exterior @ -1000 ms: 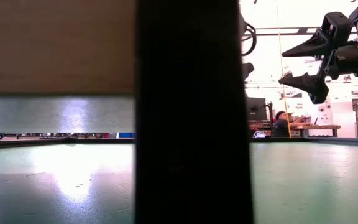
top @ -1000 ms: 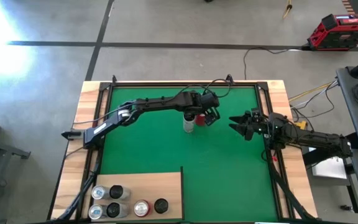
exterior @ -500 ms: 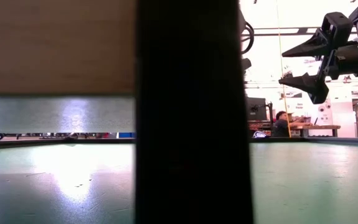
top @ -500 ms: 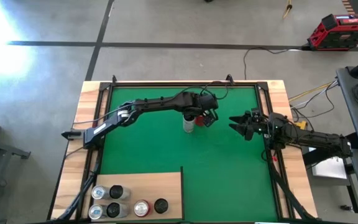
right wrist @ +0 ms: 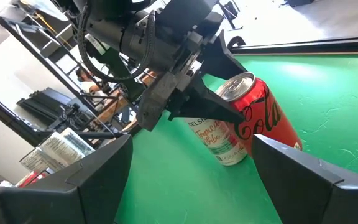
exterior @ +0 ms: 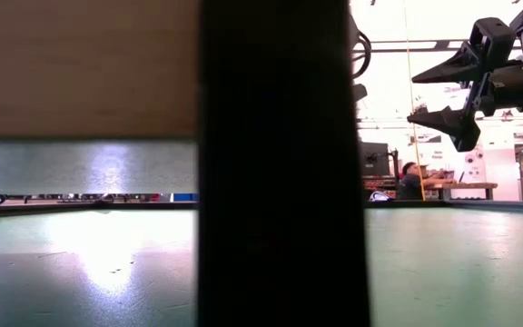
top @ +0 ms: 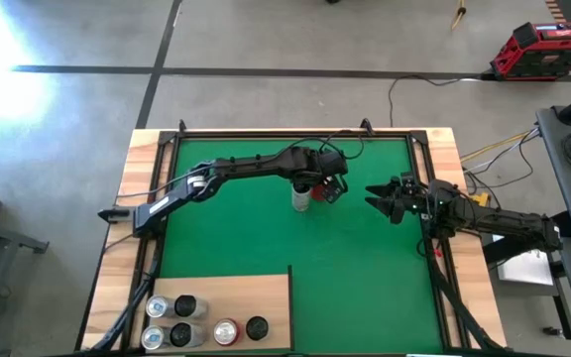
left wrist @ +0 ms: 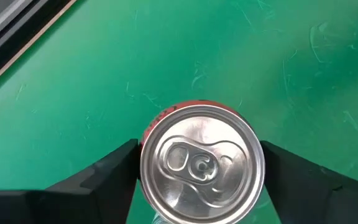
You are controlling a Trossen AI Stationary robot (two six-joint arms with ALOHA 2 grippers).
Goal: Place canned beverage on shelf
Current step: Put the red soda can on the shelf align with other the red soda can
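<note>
red toolbox (top: 543, 50), cables (top: 414, 84), person (exterior: 413, 180)

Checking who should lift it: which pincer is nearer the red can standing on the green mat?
Left. The left pincer straddles the red can; the right pincer waits apart, toward the mat's right edge.

Green mat (top: 266, 238) with upright red can (top: 301, 195); six cans (top: 202, 321) on the shelf (top: 266, 297)

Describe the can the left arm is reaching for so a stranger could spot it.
On the green mat, look mid-table, under the left gripper. The red can stands there between the fingers, beside a white can, unlike the six cans grouped on the shelf.
</note>
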